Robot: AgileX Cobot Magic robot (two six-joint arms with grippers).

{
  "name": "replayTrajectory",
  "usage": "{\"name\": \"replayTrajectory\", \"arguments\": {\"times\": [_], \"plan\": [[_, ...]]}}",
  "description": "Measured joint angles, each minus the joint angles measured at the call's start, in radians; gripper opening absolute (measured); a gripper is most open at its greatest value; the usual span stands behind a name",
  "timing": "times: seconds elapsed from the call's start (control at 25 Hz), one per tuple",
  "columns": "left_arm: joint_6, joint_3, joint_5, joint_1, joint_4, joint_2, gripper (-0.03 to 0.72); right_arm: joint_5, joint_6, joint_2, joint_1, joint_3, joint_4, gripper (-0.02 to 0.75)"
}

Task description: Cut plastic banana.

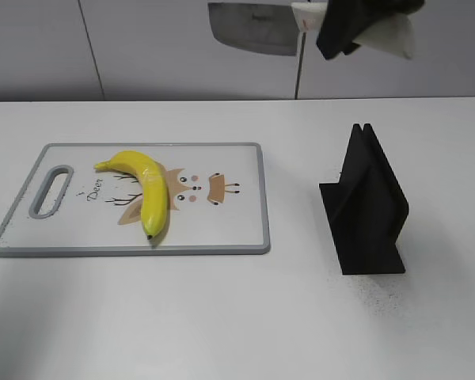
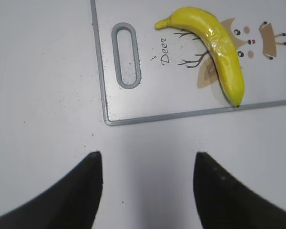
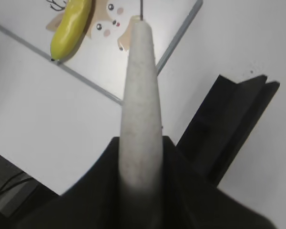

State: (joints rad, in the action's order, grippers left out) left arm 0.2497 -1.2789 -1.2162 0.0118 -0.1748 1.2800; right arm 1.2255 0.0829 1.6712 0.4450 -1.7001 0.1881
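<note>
The yellow plastic banana (image 1: 145, 190) lies on the white cutting board (image 1: 229, 229), stem at far left, dark tip toward the near edge. It also shows in the left wrist view (image 2: 217, 43) and the right wrist view (image 3: 71, 26). My right gripper (image 1: 340, 32) is high at the top of the exterior view, shut on a knife's pale handle (image 3: 142, 109); the grey blade (image 1: 253, 28) points left, well above the board. My left gripper (image 2: 148, 164) is open and empty over bare table, near the board's front left corner.
A black knife stand (image 1: 368, 206) sits on the white table right of the board; it also shows in the right wrist view (image 3: 229, 119). The board has a grey rim and a handle slot (image 2: 125, 56) at its left end.
</note>
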Motion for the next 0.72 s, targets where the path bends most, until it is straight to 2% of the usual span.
{"name": "replayTrajectory", "arguments": {"times": [0.36,0.72], "plan": [[-0.002,0.212,-0.003,0.000,0.000,-0.353,0.589,-0.206,-0.101,-0.320,0.000,0.457,-0.001,0.163],[-0.002,0.449,-0.005,0.000,0.001,-0.733,0.589,-0.289,-0.162,-0.536,0.000,0.729,-0.002,0.163]]}}
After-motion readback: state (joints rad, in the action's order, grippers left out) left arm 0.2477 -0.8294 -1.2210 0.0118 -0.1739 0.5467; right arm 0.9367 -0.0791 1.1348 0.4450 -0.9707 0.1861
